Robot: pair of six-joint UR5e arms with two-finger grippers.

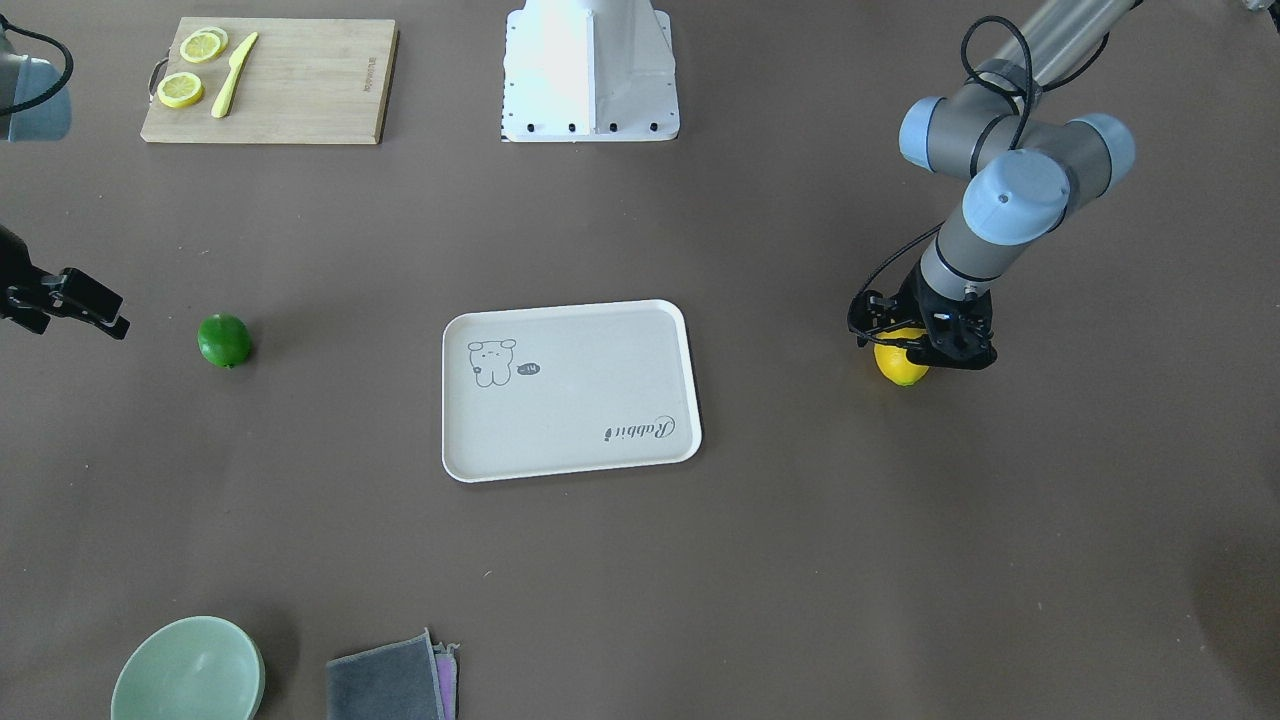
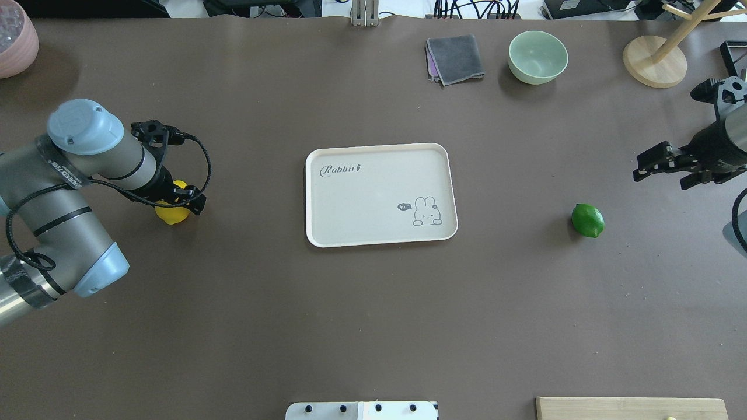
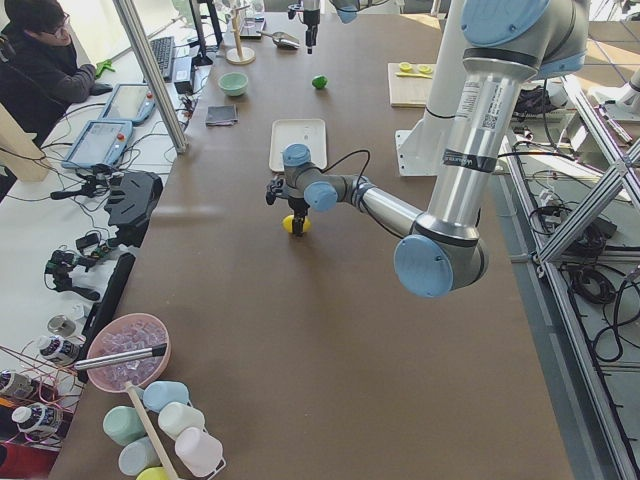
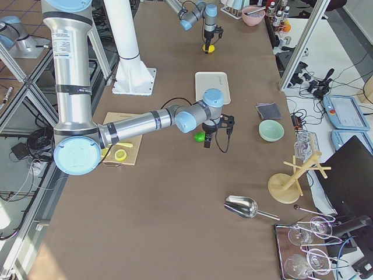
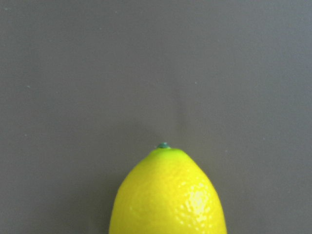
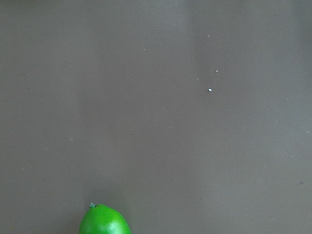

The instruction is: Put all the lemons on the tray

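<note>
The yellow lemon lies on the brown table, left of the tray in the overhead view. My left gripper is down over it, open, with its fingers on either side of it. The left wrist view shows the lemon's greenish tip. The green lemon lies on the table right of the tray. My right gripper hovers open and empty beyond it, a little apart. The off-white tray with the rabbit drawing sits empty mid-table.
A wooden cutting board with lemon slices and a yellow knife lies near the robot base. A green bowl, a grey cloth, a wooden stand and a pink bowl line the far edge.
</note>
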